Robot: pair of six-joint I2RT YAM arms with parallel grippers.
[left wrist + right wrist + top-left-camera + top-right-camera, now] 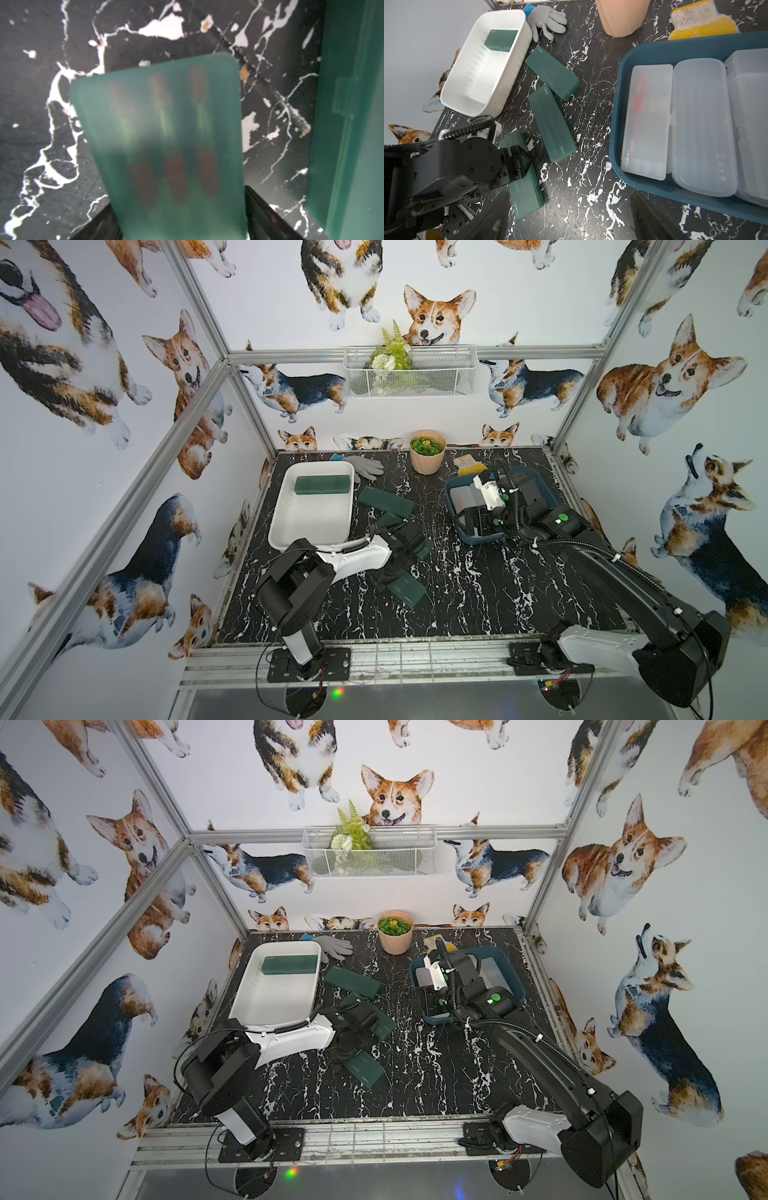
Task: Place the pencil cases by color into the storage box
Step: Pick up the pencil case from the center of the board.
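The left gripper (520, 162) pinches a dark green pencil case (527, 193) across its width, apparently to lift it into the white tub (510, 81) close by. One green case (501, 40) lies inside that tub. The right gripper (478, 516), jaws spread and empty, hovers over the teal tub (620, 93) of clear cases (704, 128), well apart from the white tub.

Four green cases (552, 124), one in white tub (475, 83); clear cases (704, 128) in teal tub (623, 72)
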